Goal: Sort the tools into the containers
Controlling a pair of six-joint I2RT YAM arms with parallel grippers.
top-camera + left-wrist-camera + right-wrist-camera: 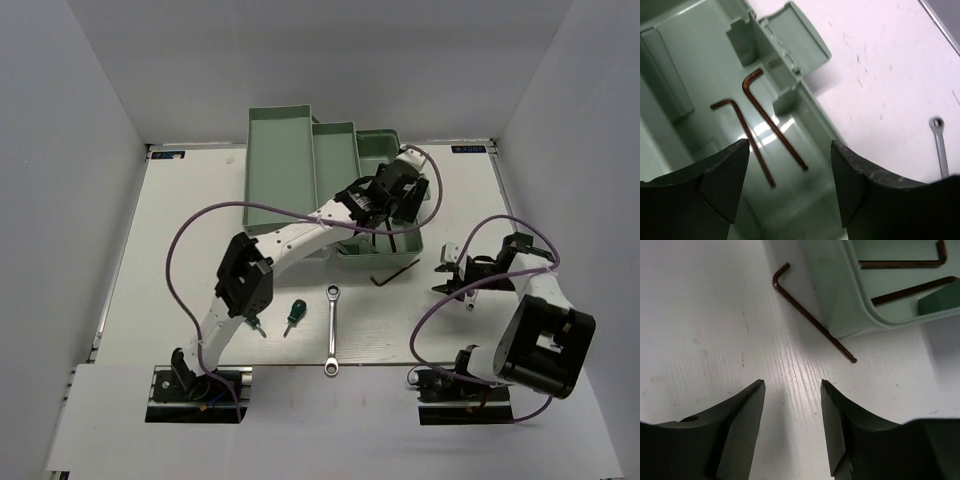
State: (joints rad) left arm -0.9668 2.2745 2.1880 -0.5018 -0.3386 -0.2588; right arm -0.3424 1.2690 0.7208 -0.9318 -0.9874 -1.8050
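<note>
Your left gripper (790,160) is hanging over the base (700,60) of the pale green toolbox (372,148). Its fingers are spread wide with nothing between them. Two hex keys (772,125) lie flat on the base floor right under it, side by side and, as far as I can see, not touching each other.

Your right gripper (792,390) hovers low over the table (700,315), and it's also spread apart and empty. A third hex key (812,320) lies on the table just ahead of it, right alongside the toolbox's outer wall. I can't tell if it actually touches the wall.

In the top view, the silver wrench (332,330) and a green-handled screwdriver (293,315) are out on the table in front of the box, near each other. The fold-out trays (282,165) stick out on the left side of the base.
</note>
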